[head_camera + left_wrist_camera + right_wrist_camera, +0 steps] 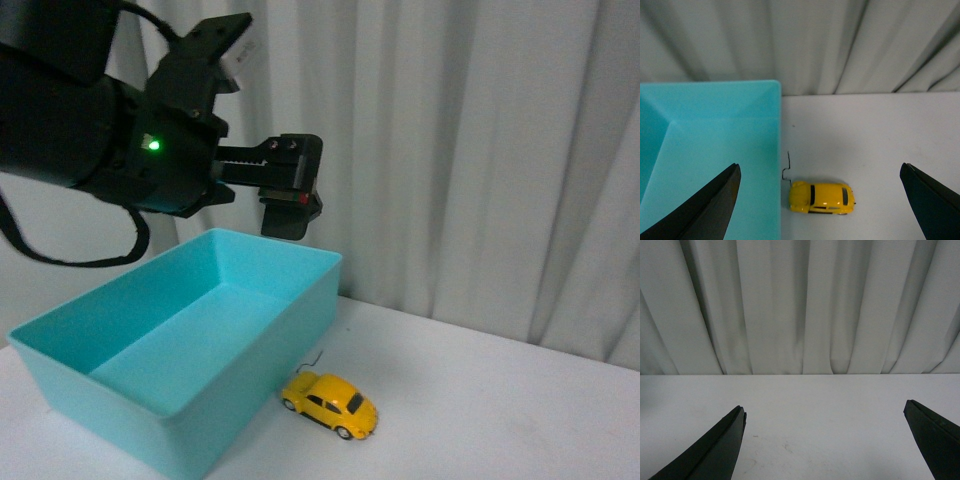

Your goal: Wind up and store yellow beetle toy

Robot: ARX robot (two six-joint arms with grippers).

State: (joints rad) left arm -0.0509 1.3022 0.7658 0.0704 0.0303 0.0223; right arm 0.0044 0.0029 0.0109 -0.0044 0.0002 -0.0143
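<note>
At the upper left of the front view, your left gripper (290,190) hangs above the teal bin (60,345) with its jaws spread wide, holding nothing. At lower centre the yellow beetle toy (330,403) sits on the white table (500,420) just beside the bin's wall — descend carelessly and a finger may catch the rim or skid the glossy car away. Your right gripper (825,412), likewise spread and empty, faces bare tabletop.

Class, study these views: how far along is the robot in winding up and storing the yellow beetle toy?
Done: nothing visible; the yellow beetle toy stands on the table beside the turquoise bin, not inside. In hand: nothing; left gripper and right gripper are open, empty. Left: grasp, wind, place in bin.
</note>
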